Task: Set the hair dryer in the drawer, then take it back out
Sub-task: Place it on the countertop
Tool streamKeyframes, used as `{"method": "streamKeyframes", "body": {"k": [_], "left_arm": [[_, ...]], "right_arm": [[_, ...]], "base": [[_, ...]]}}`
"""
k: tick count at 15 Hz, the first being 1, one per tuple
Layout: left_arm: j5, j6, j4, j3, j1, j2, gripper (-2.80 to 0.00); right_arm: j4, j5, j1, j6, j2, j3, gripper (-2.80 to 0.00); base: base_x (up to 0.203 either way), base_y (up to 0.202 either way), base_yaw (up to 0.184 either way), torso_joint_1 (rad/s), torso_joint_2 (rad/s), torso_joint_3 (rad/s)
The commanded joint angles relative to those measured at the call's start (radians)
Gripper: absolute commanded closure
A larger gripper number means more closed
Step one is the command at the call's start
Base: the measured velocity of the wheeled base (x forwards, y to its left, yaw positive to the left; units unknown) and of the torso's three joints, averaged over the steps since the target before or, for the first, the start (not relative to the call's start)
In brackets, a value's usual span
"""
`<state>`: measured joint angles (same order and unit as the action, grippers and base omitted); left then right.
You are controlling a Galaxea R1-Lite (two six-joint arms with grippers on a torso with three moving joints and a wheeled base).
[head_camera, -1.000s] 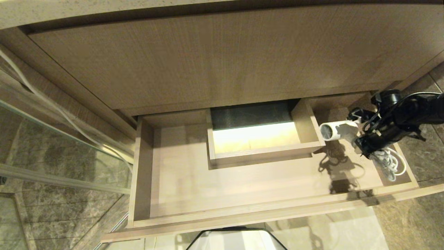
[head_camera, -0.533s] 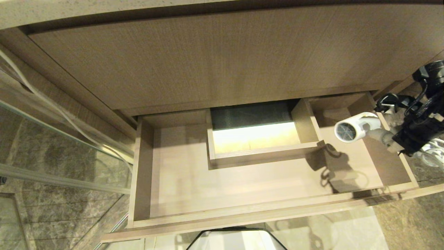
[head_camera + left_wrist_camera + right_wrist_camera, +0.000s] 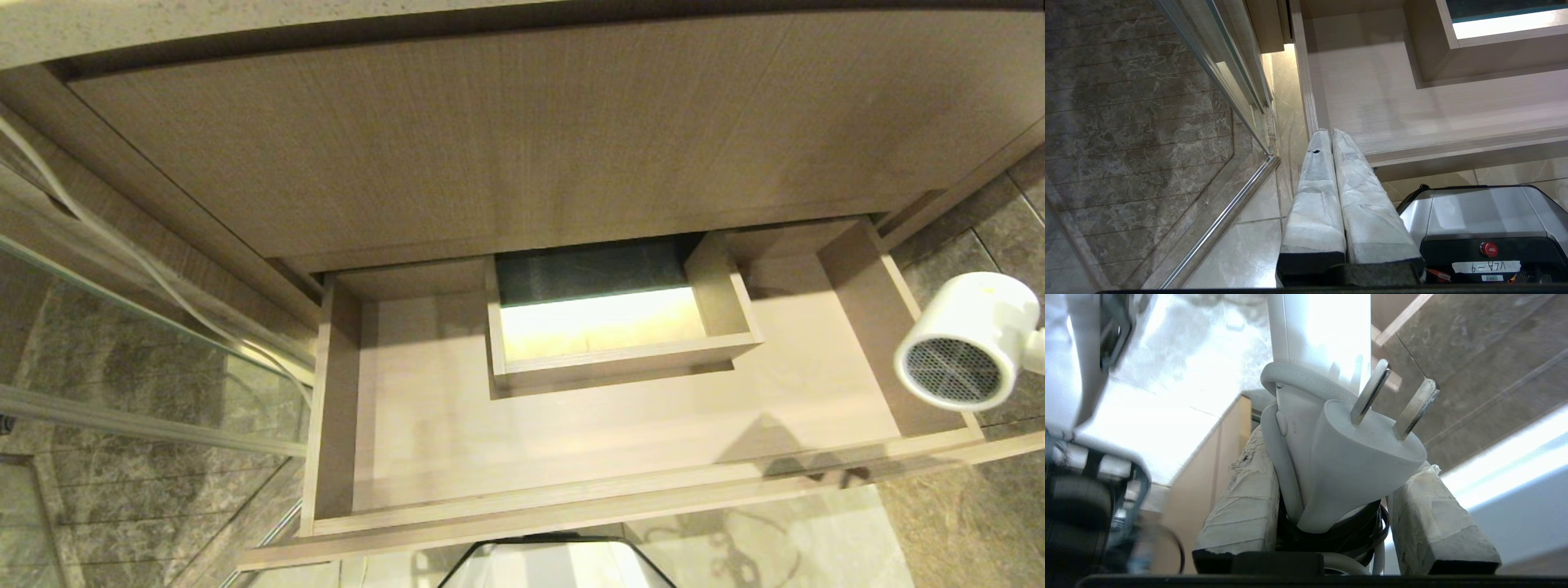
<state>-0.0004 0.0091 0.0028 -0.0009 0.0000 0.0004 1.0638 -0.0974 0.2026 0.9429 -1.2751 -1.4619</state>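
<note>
The white hair dryer (image 3: 963, 343) hangs in the air at the far right of the head view, above the drawer's right end, its dark mesh grille facing the camera. The wood-grain drawer (image 3: 571, 506) stands pulled open, with nothing lying on its floor around the boxed cut-out (image 3: 620, 359). In the right wrist view my right gripper (image 3: 1341, 453) is shut on the dryer's handle (image 3: 1318, 330), with the coiled cord and the white plug (image 3: 1363, 457) caught between the padded fingers (image 3: 1241, 514). That gripper is outside the head view. My left gripper (image 3: 1331, 132) is parked shut by the drawer's left front corner.
A tall wood-grain front panel (image 3: 490, 139) rises behind the drawer. A glass shower door with a metal rail (image 3: 122, 343) stands to the left. My base (image 3: 555, 563) sits just before the drawer front, on marble floor tiles (image 3: 963, 523).
The hair dryer has risen out of the drawer's right end and swung right, toward the camera. Its cord has left the drawer floor, and the right arm has left the head view.
</note>
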Motion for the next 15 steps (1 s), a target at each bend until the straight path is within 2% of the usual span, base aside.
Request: {"method": "streamKeyframes", "body": {"k": [1,3,5,7,12,15], "left_arm": [[0.0,0.0,0.0,0.0,0.0,0.0,0.0],[0.0,0.0,0.0,-0.001,0.0,0.0,0.0],[0.0,0.0,0.0,-0.001,0.0,0.0,0.0],[0.0,0.0,-0.001,-0.001,0.0,0.0,0.0],[0.0,0.0,0.0,-0.001,0.0,0.0,0.0],[0.0,0.0,-0.001,0.0,0.0,0.0,0.0]], "right_arm": [[0.065,0.024,0.0,0.054,0.147,-0.016,0.0],[0.065,0.072,0.003,0.053,0.167,-0.026,0.0],[0.065,0.093,0.004,0.01,0.171,-0.055,0.0],[0.061,0.164,0.003,-0.145,0.178,-0.089,0.0],[0.061,0.189,0.024,-0.179,0.194,-0.246,0.0],[0.053,0.324,0.025,-0.195,0.204,-0.259,0.0]], "base": [[0.0,0.0,0.0,0.0,0.0,0.0],[0.0,0.0,0.0,0.0,0.0,0.0],[0.0,0.0,0.0,0.0,0.0,0.0],[0.0,0.0,0.0,0.0,0.0,0.0],[0.0,0.0,0.0,0.0,0.0,0.0],[0.0,0.0,0.0,0.0,0.0,0.0]]}}
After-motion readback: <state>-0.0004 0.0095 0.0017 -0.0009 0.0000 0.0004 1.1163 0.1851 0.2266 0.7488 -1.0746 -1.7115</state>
